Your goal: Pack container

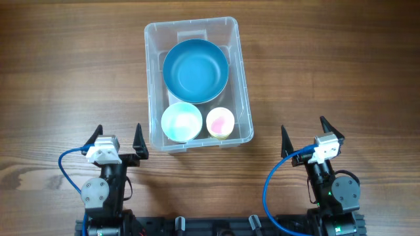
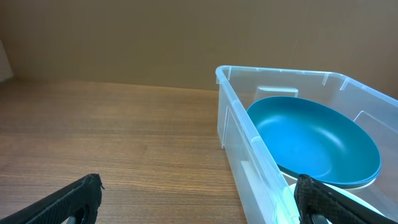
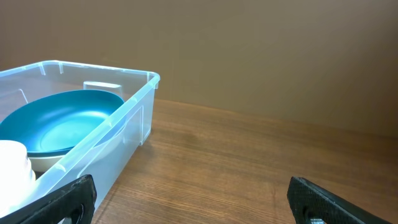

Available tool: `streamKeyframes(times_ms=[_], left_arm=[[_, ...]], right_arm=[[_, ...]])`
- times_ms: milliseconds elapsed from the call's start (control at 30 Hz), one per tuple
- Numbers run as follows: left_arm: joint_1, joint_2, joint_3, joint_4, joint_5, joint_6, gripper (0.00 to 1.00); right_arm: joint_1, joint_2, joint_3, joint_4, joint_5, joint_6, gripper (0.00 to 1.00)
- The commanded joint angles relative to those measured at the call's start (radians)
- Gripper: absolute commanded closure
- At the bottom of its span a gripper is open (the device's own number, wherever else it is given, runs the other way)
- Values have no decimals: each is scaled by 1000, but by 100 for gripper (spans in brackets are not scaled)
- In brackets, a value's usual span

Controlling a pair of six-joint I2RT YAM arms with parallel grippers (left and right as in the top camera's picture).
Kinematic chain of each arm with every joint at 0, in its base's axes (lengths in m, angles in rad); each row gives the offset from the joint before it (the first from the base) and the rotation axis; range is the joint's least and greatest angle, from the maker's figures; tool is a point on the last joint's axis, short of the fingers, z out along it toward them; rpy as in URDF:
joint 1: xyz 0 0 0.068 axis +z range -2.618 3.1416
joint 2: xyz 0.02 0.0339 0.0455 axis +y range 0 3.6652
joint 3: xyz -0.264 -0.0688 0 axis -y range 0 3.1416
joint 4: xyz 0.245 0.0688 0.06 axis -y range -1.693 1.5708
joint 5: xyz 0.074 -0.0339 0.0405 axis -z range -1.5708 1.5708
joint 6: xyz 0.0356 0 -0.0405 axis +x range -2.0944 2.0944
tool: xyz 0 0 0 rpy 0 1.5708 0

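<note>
The clear plastic container (image 1: 240,78) stands at the table's middle back. Inside it lie a large teal bowl (image 1: 195,70), a small pale mint bowl (image 1: 182,122) and a small pink cup (image 1: 220,122). The container (image 2: 239,143) and teal bowl (image 2: 311,140) show at the right of the left wrist view, and the container (image 3: 124,130) and bowl (image 3: 62,124) at the left of the right wrist view. My left gripper (image 1: 118,140) is open and empty, in front of the container's left corner. My right gripper (image 1: 304,132) is open and empty, to the container's right.
The wooden table (image 1: 341,59) stretches around the container on all sides. A white rounded rim (image 3: 13,165) of a small vessel shows inside the container in the right wrist view. A brown wall (image 2: 155,37) stands behind the table.
</note>
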State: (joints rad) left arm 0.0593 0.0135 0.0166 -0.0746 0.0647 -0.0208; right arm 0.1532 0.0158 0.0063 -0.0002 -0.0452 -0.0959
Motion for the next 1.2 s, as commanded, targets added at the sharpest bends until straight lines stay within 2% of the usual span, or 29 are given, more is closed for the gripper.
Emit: streamKeyframes(times_ms=[0,133,267,1167], left_arm=[[3,-11,-11,0,-12,-14,0],[-1,-11,-11,1,2,-11,0],[-47,-11,-11,2,6,66,0],[-48,-11,-11,3,5,66,0]], right_arm=[[-5,-2,-1,2,-16,-8,0],[-5,-2,-1,2,-16,-9,0],[-5,-2,-1,2,-16,-8,0],[-5,-2,-1,2,-16,-8,0]])
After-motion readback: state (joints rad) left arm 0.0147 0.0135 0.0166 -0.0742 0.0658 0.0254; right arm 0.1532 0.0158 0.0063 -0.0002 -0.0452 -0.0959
